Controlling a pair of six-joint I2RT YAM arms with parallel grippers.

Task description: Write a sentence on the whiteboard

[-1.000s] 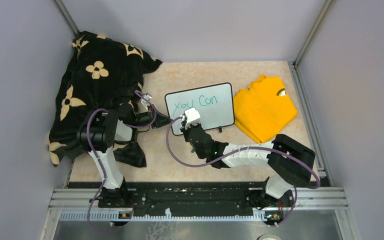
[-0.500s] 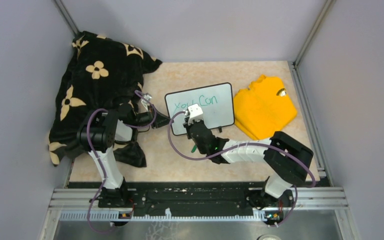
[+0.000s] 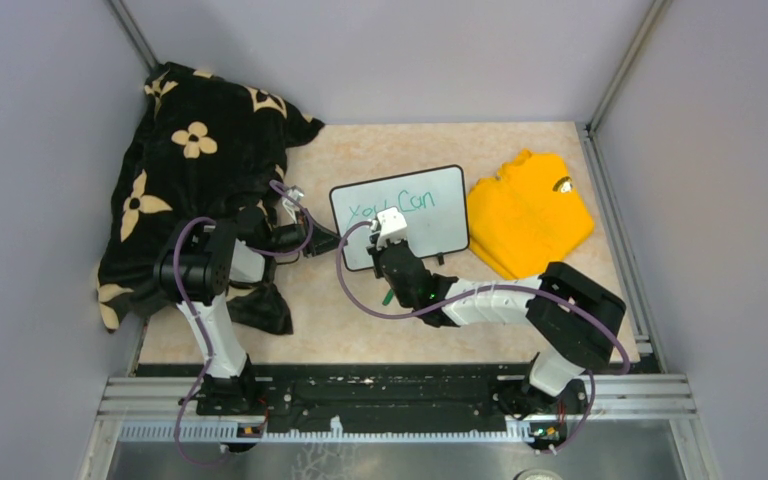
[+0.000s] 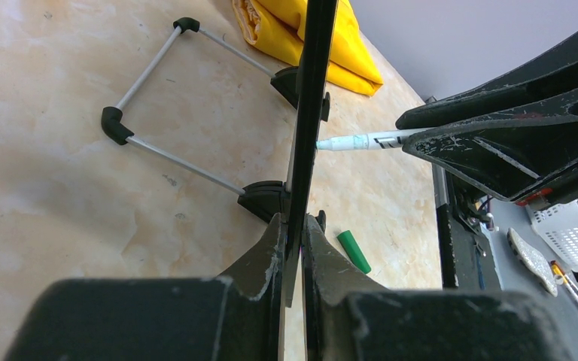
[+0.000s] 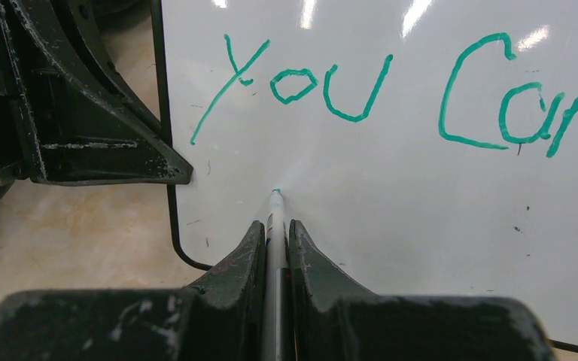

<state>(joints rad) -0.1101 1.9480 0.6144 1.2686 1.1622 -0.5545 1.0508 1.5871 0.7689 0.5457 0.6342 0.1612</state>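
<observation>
Your right gripper (image 5: 275, 226), clamping the marker (image 4: 357, 141), is at the whiteboard (image 3: 435, 230) that your left gripper (image 4: 293, 226) pinches, on a beige table (image 3: 400, 145) between grey walls (image 3: 380, 60).

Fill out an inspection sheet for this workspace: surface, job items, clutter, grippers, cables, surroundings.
Surface: beige marbled tabletop, no spills seen.
Job's things: whiteboard propped on its wire stand, with "You Can" written in green. The marker has its tip on the board below "You".
Clutter: black flower-print blanket at the far left, folded yellow shirt right of the board, green cap lying on the table.
Grippers: left gripper shut on the board's edge; right gripper shut on the marker.
Cables: purple cables loop off both arms, one hanging above the table.
Surroundings: grey walls, metal rail at the near edge.
</observation>
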